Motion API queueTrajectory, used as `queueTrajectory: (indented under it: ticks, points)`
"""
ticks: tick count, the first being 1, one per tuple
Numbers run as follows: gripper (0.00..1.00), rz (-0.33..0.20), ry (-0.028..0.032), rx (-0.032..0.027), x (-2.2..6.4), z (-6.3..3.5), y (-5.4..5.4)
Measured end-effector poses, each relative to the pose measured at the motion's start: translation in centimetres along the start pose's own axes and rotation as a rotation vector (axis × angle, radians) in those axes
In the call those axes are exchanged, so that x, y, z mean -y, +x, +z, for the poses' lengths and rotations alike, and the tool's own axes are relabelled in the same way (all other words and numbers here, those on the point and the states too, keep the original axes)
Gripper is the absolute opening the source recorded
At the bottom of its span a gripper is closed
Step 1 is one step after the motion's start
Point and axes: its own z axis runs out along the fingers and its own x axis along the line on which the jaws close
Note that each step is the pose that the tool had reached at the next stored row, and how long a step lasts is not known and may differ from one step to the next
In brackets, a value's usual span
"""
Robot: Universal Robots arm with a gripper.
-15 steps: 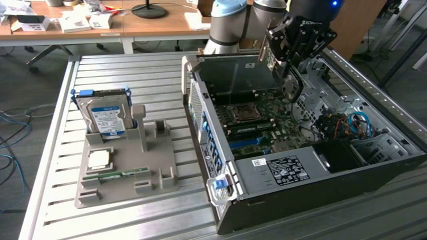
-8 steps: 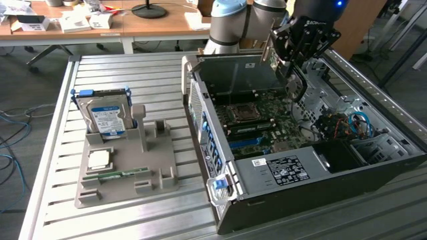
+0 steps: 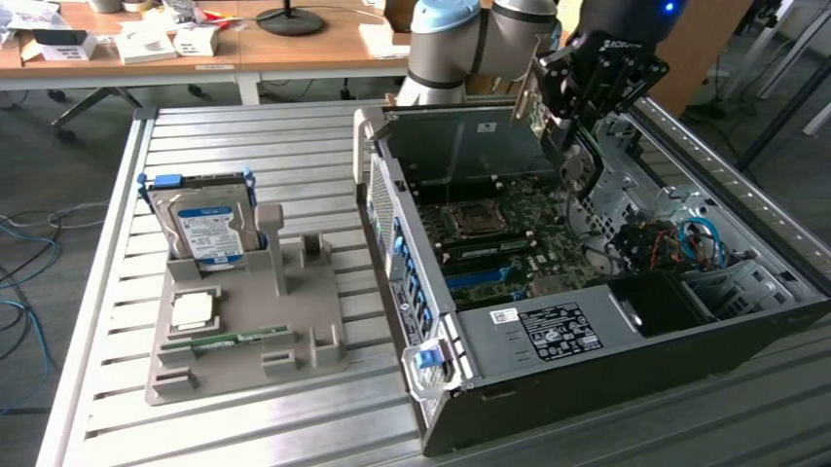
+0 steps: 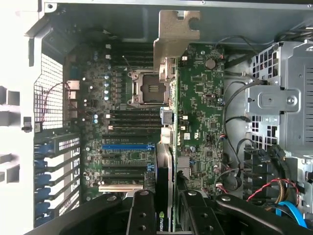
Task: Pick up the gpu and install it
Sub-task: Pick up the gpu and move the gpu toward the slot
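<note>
Exterior view: big black metal computer case [image 3: 559, 389] lying open on the slatted metal table [image 3: 234, 428], with the gripper [image 3: 575, 131] hanging over its far end. Its black fingers are clamped narrow on the gpu [image 4: 198, 117], held on edge over the dark motherboard [image 4: 122, 147]. It's a flat black card with a round fan and a bent shiny silver bracket [image 4: 175, 34] at the end.
</note>
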Motion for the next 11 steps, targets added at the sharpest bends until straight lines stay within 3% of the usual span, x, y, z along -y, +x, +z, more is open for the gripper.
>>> queueTrajectory:
  ticks: [4, 11]
  points:
    - [0.26, 0.000, 0.0001, -0.0021, 0.00, 0.00, -0.06]
    - [0.26, -0.006, 0.0001, -0.0118, -0.02, 0.01, -0.30]
